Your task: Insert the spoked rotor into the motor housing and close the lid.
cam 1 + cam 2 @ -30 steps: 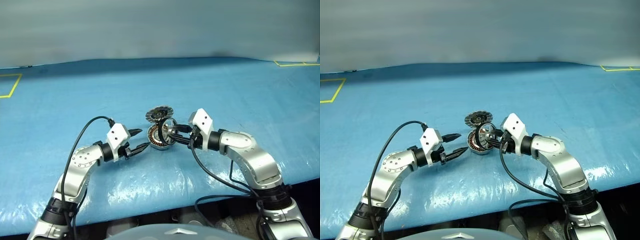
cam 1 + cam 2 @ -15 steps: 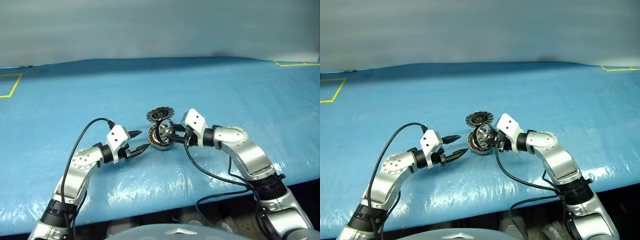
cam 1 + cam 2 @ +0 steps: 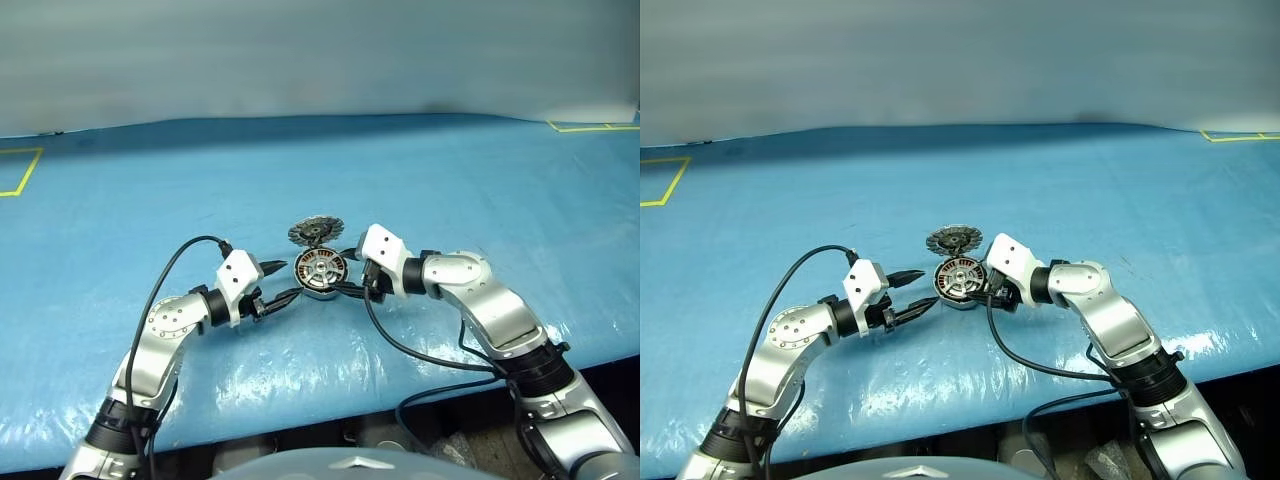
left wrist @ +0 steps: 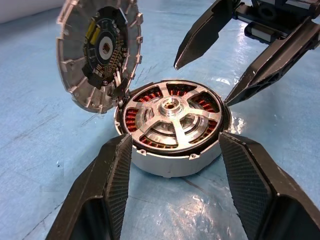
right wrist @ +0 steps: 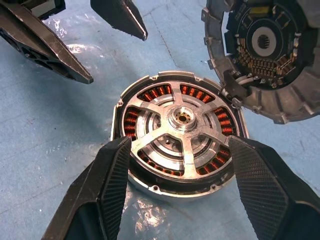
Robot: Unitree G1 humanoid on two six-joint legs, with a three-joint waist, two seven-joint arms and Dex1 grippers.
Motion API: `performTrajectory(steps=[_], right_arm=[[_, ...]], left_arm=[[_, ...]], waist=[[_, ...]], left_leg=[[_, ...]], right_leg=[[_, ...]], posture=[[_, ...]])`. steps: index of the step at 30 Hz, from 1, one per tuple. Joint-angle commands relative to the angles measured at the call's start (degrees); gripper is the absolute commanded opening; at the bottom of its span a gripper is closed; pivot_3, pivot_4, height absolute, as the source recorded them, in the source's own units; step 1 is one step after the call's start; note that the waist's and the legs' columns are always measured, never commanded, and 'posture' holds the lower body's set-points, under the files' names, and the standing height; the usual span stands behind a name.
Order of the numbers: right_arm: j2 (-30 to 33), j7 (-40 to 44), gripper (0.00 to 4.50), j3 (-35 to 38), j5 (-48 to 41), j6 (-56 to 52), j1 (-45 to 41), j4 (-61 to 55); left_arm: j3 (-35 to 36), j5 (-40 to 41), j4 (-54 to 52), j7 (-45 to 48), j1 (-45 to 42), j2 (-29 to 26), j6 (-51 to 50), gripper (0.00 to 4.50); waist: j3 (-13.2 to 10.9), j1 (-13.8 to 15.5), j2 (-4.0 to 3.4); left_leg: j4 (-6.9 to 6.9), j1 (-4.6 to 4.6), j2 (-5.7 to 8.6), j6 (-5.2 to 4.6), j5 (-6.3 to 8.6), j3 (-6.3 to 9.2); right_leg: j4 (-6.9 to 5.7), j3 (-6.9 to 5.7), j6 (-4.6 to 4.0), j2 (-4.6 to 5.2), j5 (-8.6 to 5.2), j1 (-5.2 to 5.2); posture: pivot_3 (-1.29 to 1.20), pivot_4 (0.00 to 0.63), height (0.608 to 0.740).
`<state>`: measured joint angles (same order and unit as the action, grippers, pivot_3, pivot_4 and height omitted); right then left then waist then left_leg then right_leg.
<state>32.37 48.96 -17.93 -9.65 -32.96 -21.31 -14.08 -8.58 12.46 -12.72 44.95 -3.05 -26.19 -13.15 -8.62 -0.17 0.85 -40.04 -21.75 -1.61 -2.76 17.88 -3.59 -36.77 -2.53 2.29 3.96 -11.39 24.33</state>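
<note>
the round, shallow, silver-rimmed metal motor housing [image 5: 179,150] sat on the blue plastic sheet [image 3: 450,180] that covered the table, between the two grippers. inside its rim a ring of copper-brown windings showed through open gaps. the spoked rotor [image 4: 172,114], a small metal wheel with a few broad spokes and a central hub, lay flat inside the housing, its hub in the middle and its top about level with the rim. in the wrist views the spokes looked more silver than dark grey.

the lid [image 4: 99,52], a round metal disc with radial teeth around its edge and a dark circuit part with copper contacts in its middle, stood tilted just behind the housing, on the far side from the robot. its lower edge was at the housing's rim, and its inner face was turned toward the housing. i could not tell if they really touched.

the left gripper [image 3: 284,282] was just beside the housing on the robot's left. its two black fingers [image 4: 107,185] were apart, both tips just short of the housing, not around it.

the right gripper [image 3: 346,272] was at the housing from the robot's right. its two black fingers [image 5: 102,192] were also spread apart, on both sides of the housing near its edge, and they clamped nothing. the pointed tips of each gripper showed beyond the housing in the other arm's wrist view.
</note>
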Motion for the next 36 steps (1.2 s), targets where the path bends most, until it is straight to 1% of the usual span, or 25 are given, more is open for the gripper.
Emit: performTrajectory(steps=[1, 4, 6, 7, 11, 15, 16, 19, 22, 25, 28, 32, 36], right_arm=[[-0.2, 0.19, 3.29, 2.56, -1.63, 0.78, -0.84, -2.63], [-1.61, -0.02, 3.29, 3.95, -4.0, 0.34, -0.42, -3.48], [-2.47, -0.95, 2.9, 4.13, -3.97, 0.99, -0.18, -3.17], [-2.7, -1.18, 2.65, 4.1, -3.91, 1.17, -0.07, -2.95], [-4.55, -2.94, 1.39, 3.21, -3.01, 1.81, 0.68, -0.98], [-6.98, -6.44, 0.04, 2.36, -0.7, 3.06, 0.75, 1.0], [-7.1, -7.29, 0.04, 1.79, 0.68, 3.63, 0.51, 1.49], [-8.47, -7.35, 0.04, 1.59, 0.14, 2.84, 0.48, 2.69], [-8.89, -7.79, 0.04, 0.34, 1.42, 3.11, 0.7, 4.35], [-8.09, -7.05, 0.04, -1.5, 2.67, 2.95, 1.34, 5.18], [-6.56, -7.26, 0.04, -4.18, 6.08, 3.76, 2.66, 7.49], [-7.84, -9.62, 0.04, -2.37, 6.08, 3.23, 3.59, 9.03], [-8.2, -8.08, 0.04, -0.22, 2.49, 1.99, 5.04, 6.26]], left_arm=[[-0.02, 0.27, -1.47, -0.24, -0.27, 0.25, 1.01, 2.93], [0.13, 0.37, -1.63, -0.18, -0.11, 0.18, 0.99, 2.93], [0.25, 0.4, -1.69, -0.17, -0.08, 0.11, 1.0, 2.93], [0.32, 0.43, -1.67, -0.17, -0.08, 0.08, 1.0, 2.93], [0.57, 0.33, -1.5, -0.3, -0.25, -0.03, 1.06, 2.93], [0.19, 0.27, -1.63, -0.21, -0.31, 0.05, 0.91, 2.93], [0.11, 0.25, -1.67, -0.2, -0.29, 0.06, 0.87, 2.93], [-0.15, 0.15, -1.61, -0.09, -0.4, 0.11, 0.85, 2.93], [-0.27, 0.03, -1.43, -0.11, -0.62, 0.22, 0.94, 2.93], [-0.39, -0.03, -1.5, -0.04, -0.65, 0.21, 0.97, 2.93], [-0.28, 0.05, -1.52, -0.12, -0.46, 0.24, 0.98, 2.93], [-0.09, 0.1, -1.76, -0.39, -0.3, 0.25, 0.83, 2.93], [0.0, 0.23, -1.87, -0.51, -0.24, 0.32, 0.78, 2.93]], waist=[[0.0, 0.0, 0.0], [0.0, 0.0, 0.0], [0.0, -0.02, 0.0], [0.0, -0.02, 0.0], [-0.01, -0.07, -0.01], [-0.01, -0.13, -0.02], [-0.01, -0.16, -0.02], [-0.01, -0.2, -0.02], [-0.01, -0.25, -0.02], [-0.01, -0.3, -0.02], [0.02, -0.35, -0.02], [0.05, -0.35, 0.0], [0.08, -0.26, 0.03]], left_leg=[[0.0, 0.0, 0.0, 0.0, 0.0, 0.0], [0.0, 0.0, 0.0, 0.0, 0.0, 0.0], [0.0, 0.0, -0.01, 0.0, 0.0, 0.0], [0.0, 0.0, -0.01, 0.0, 0.0, 0.0], [0.0, 0.0, 0.0, 0.0, 0.0, 0.0], [0.01, -0.01, 0.0, 0.0, 0.0, 0.0], [0.01, -0.01, 0.0, 0.0, 0.0, 0.0], [0.01, -0.01, 0.0, 0.01, 0.0, -0.01], [0.02, -0.01, 0.0, 0.01, -0.01, -0.01], [0.02, -0.02, 0.0, 0.01, 0.0, -0.01], [0.02, -0.01, -0.01, 0.01, -0.01, -0.01], [0.01, 0.08, -0.01, 0.01, -0.01, 0.0], [0.01, 0.12, 0.0, 0.02, -0.01, 0.02]], right_leg=[[0.0, 0.0, 0.0, 0.0, 0.0, 0.0], [0.0, 0.0, -0.01, 0.0, 0.0, 0.01], [0.0, 0.0, 0.01, 0.0, 0.01, 0.01], [0.0, -0.01, 0.01, 0.0, 0.01, 0.01], [0.0, 0.0, 0.0, 0.0, 0.0, 0.01], [0.0, 0.0, 0.0, 0.0, 0.0, 0.02], [0.0, 0.0, 0.01, 0.0, 0.0, 0.02], [0.0, 0.0, -0.02, 0.0, -0.01, 0.02], [0.0, 0.0, 0.01, 0.0, 0.0, 0.03], [0.0, 0.01, 0.0, 0.0, 0.0, 0.03], [0.0, 0.0, 0.0, 0.0, 0.0, 0.02], [-0.01, 0.0, -0.08, 0.0, -0.05, -0.08], [-0.01, 0.0, -0.07, 0.01, -0.05, -0.13]], posture=[[0.0, 0.15, 0.74], [0.0, 0.15, 0.74], [0.0, 0.15, 0.74], [0.0, 0.15, 0.74], [0.0, 0.15, 0.74], [0.0, 0.15, 0.74], [0.0, 0.15, 0.74], [0.0, 0.15, 0.74], [0.0, 0.15, 0.74], [0.0, 0.15, 0.74], [0.0, 0.15, 0.74], [0.0, 0.15, 0.74], [0.0, 0.15, 0.74]])
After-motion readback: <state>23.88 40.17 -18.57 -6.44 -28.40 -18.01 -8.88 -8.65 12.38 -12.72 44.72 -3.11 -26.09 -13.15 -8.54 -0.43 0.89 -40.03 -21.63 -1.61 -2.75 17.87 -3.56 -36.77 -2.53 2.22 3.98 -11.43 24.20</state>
